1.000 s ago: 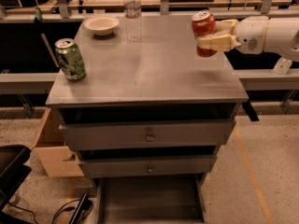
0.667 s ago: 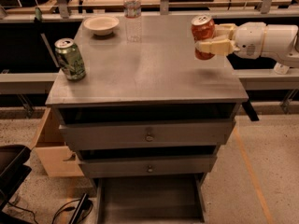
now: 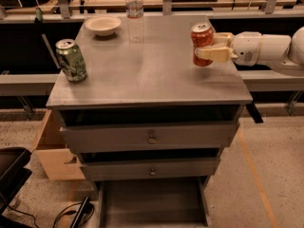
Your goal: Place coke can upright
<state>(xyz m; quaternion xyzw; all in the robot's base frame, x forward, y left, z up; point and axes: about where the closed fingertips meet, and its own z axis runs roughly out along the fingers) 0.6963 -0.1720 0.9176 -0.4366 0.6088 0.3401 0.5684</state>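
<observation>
A: Gripper state?
B: Gripper (image 3: 205, 47) is pinching the coke can (image 3: 201, 34) at mid-height. Arm (image 3: 261, 49) comes in from the right.
A: Where's the coke can?
B: Upright, silver top up, over the right side of the table (image 3: 142, 75), near the edge. Its base doesn't touch the surface.
A: Other stuff up there?
B: Green can (image 3: 71, 60) upright at the left front corner, well apart. Bowl (image 3: 103, 25) and bottle (image 3: 135, 13) near each other at the back.
</observation>
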